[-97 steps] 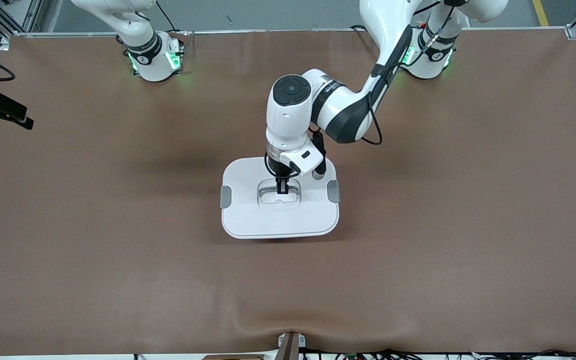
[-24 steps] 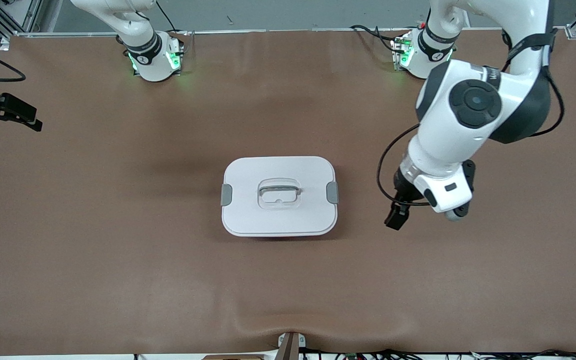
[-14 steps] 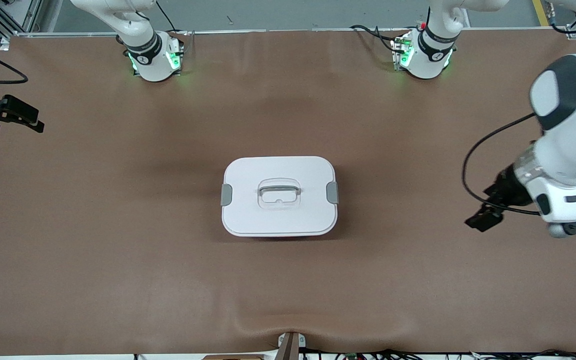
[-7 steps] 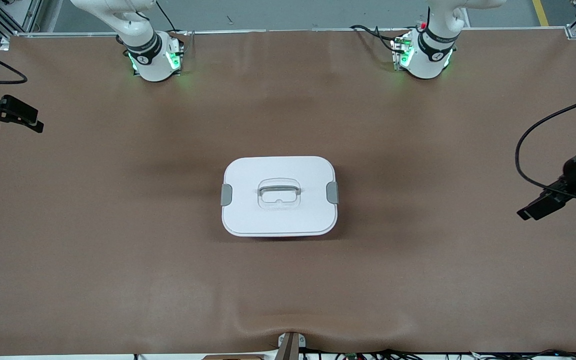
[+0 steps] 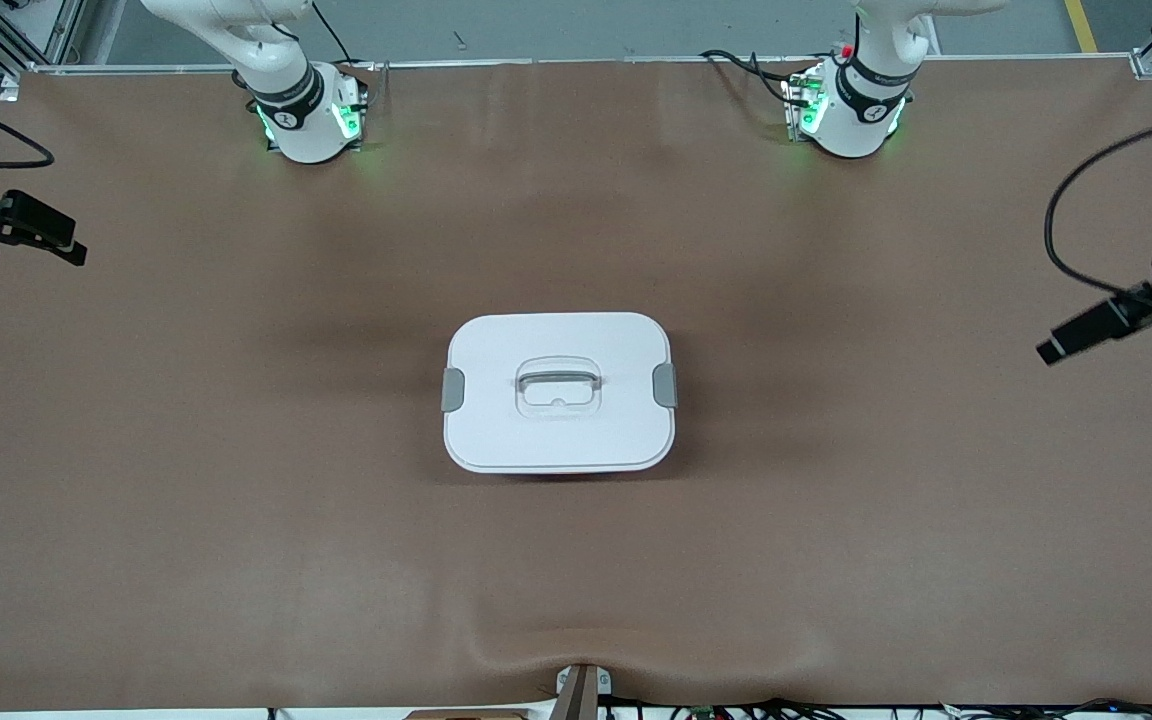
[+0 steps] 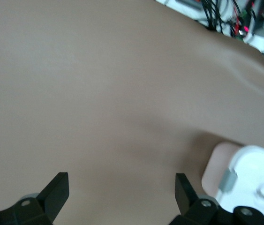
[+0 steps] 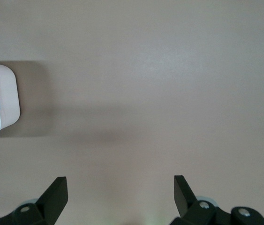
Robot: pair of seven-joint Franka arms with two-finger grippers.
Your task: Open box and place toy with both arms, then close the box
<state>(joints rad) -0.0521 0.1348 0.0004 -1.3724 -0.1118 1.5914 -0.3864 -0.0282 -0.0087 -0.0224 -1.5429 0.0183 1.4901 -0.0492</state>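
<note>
A rounded-rectangular translucent pink plastic box (image 5: 559, 392) sits at the middle of the brown table (image 5: 236, 500), about midway between the two arms' ends. Its flat white lid (image 5: 496, 420) is on. A grey clip (image 5: 452, 390) sits on the lid's edge toward the right arm's end, and another grey clip (image 5: 666, 384) on the edge toward the left arm's end. A recessed handle (image 5: 558, 381) lies in the lid's centre. The pink plush toy cannot be seen in any view.

The left gripper (image 5: 1071, 340) hangs over the table's edge at the left arm's end, well apart from the box. In the left wrist view its two black fingers (image 6: 56, 190) stand wide apart with nothing between them.

The right gripper (image 5: 36, 240) hangs over the table's edge at the right arm's end. Its fingers (image 7: 56, 194) are likewise spread and empty.
</note>
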